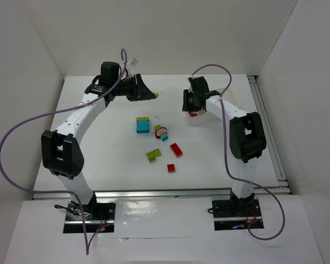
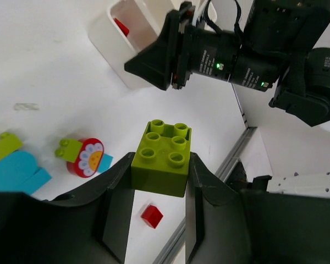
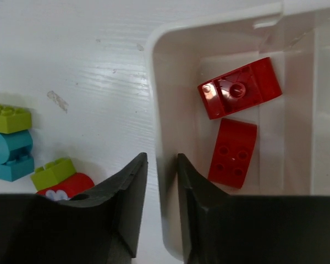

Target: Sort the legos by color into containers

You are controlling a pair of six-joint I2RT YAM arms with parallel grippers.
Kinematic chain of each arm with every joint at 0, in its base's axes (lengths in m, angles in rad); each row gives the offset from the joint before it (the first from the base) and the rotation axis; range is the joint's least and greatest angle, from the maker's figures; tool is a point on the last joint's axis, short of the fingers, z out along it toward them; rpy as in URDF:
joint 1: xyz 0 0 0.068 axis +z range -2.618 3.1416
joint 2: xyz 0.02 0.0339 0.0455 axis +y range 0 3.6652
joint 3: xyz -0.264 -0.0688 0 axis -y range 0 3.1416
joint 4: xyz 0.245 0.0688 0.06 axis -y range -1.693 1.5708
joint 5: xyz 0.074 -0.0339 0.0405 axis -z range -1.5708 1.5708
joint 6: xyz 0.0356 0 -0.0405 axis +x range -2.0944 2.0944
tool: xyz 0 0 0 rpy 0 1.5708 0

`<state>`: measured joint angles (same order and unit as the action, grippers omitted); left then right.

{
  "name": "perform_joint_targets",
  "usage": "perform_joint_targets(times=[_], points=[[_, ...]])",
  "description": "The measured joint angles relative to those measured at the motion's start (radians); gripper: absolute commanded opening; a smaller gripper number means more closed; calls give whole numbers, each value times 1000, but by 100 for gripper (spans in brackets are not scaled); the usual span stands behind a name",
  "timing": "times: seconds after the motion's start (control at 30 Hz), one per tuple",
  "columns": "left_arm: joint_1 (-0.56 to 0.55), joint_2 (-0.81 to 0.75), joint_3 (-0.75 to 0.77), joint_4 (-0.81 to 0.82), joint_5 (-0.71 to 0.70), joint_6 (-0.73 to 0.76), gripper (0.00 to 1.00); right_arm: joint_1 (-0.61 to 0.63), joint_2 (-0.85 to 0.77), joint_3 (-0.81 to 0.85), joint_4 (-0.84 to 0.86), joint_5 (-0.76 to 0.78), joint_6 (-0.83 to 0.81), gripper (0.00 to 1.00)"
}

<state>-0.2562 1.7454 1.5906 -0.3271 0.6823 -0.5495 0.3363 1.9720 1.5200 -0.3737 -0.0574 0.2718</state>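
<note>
Top view: my left gripper [image 1: 149, 93] sits at the far side of the table [image 1: 99, 159], my right gripper [image 1: 192, 109] opposite it. Loose legos [image 1: 154, 155] lie between them, nearer the bases.
Left wrist view: left jaws pinch one lime brick [image 2: 162, 148], studs up. The white tray [image 2: 113, 55] lies beyond.
Right wrist view: right jaws are pressed nearly together over the tray's wall. Two red bricks [image 3: 239, 93] lie in that end compartment.

I stood before a plain white booth: a blank back wall [image 1: 165, 33], a left side panel [image 1: 16, 82], a right side panel [image 1: 311, 82], and a white counter [image 1: 99, 132] edged with metal rails [image 1: 267, 132], all under soft, even light with only faint shadows.
</note>
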Motion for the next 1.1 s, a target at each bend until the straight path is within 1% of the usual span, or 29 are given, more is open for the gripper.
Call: perform_joint_targets(times=[0.03,0.07,0.23,0.37,0.4,0.5,0.57,0.63,0.67,0.73,0.8,0.87,0.97,1.1], points=[[13,-6,0,-4,-1,1,0,6,8,5,-3,4,-3,27],[23,-13,0,-8,-2,3,0,11,15,14,-9,10,-4,25],[47,-43,0,-15,-5,23,0,58,73,100,-30,6,-3,25],[62,-58,0,-29,-4,32,0,106,161,219,-40,-27,17,25],[69,-60,0,-34,-4,35,0,118,187,257,-43,-39,27,26],[97,-64,0,-51,-6,51,0,151,274,386,-41,-92,54,38],[121,-72,0,-62,-5,56,0,169,328,466,-32,-141,80,50],[142,-83,-3,-66,-5,58,0,178,349,502,-23,-185,108,55],[151,-90,-3,-68,-6,61,0,182,349,502,-16,-201,118,58],[169,-102,-3,-69,-9,69,0,183,336,498,0,-225,137,60],[174,-106,-2,-68,-14,72,0,173,293,453,26,-226,144,61],[168,-98,7,-69,-28,71,0,151,214,369,38,-207,149,61],[124,-49,70,-84,-77,66,0,84,29,204,60,-138,153,61],[10,88,223,-85,-156,49,0,-47,-267,-26,91,19,156,61]])
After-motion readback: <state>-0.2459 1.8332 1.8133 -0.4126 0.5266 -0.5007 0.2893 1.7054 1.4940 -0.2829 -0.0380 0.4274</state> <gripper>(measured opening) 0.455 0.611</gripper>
